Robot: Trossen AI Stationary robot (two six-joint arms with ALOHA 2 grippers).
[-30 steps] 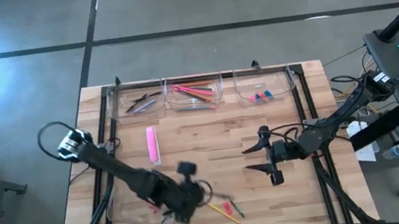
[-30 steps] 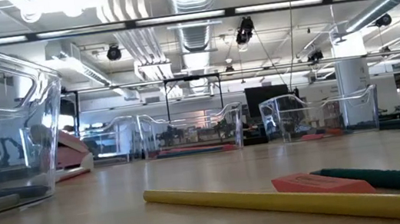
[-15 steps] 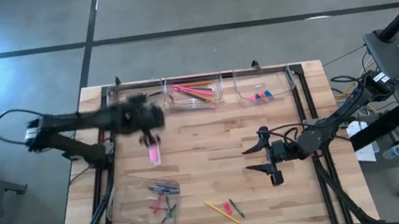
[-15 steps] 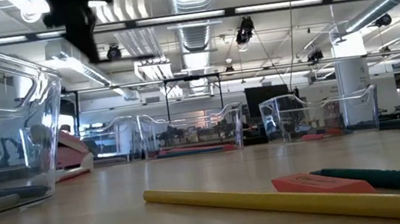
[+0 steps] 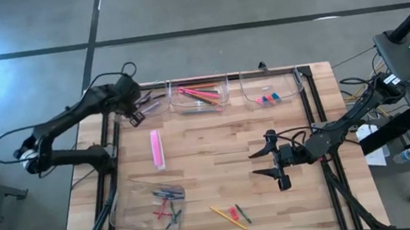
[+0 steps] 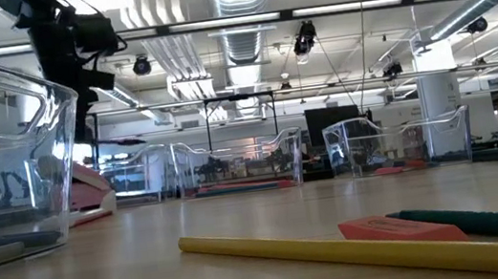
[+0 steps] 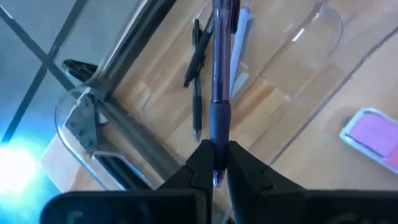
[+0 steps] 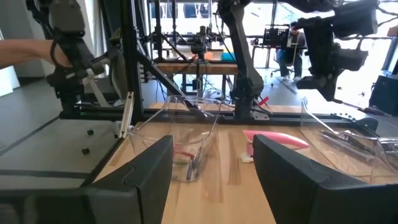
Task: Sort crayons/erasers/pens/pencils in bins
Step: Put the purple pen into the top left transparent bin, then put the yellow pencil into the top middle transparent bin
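Pink case [image 5: 157, 148] between near and far bins [image 5: 196, 94]

This is a robotics lab or workshop in a large industrial hall. The low view shows an open ceiling with exposed silver ducts [image 6: 237, 11], pipes, strip lights and hanging cables. Beyond the right gripper's fingers [image 8: 140, 171] stand black metal frames [image 8: 134, 56], further robot arms [image 8: 239, 59] and benches. The wooden table [image 5: 216, 141] stands on a bare grey concrete floor [image 5: 177, 10] marked with dark lines.
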